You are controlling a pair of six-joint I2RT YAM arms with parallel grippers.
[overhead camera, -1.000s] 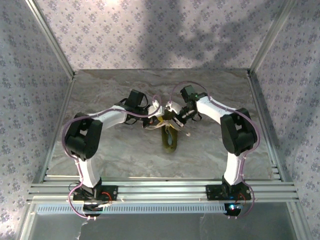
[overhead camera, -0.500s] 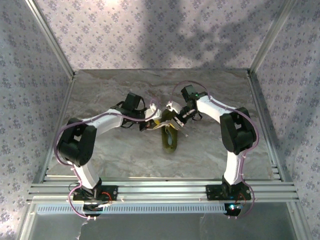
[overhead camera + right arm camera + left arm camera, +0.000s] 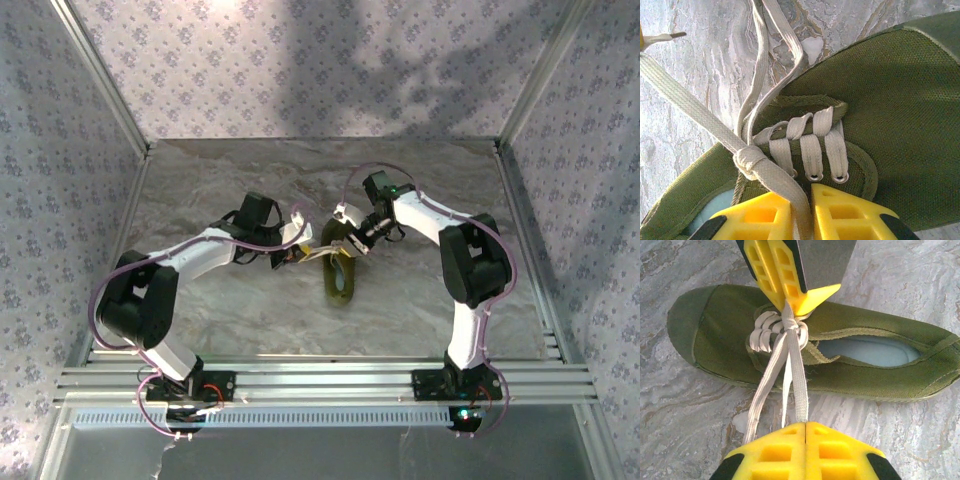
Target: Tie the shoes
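Left end effector [image 3: 289, 257] sits just left of the shoe [image 3: 340, 272] in the overhead view. Its yellow fingers [image 3: 770, 452] are pressed together and clamped on the whitish laces [image 3: 790, 365], whose strands run from the seam between the pads straight up to the shoe's lacing in the left wrist view. The olive-green shoe lies sole-down near the middle of the marbled surface [image 3: 220, 170], between the two end effectors. Seen from above, its long axis runs near to far, with the toe pointing toward the far wall and the open heel end toward the arm bases. In the left wrist view that puts the toe at the left and the pale insole opening at the right. Where the lacing ends beside the opening, the strands meet in a single knot [image 3: 749, 161]. Right end effector [image 3: 349, 238] hangs over the far half of the shoe, toward its right side, and is partly open around a lace. In the right wrist view a flat strand runs from the knot into the narrow gap between its two yellow fingertips [image 3: 845, 215], while another strand stretches away to the upper left across the surface.
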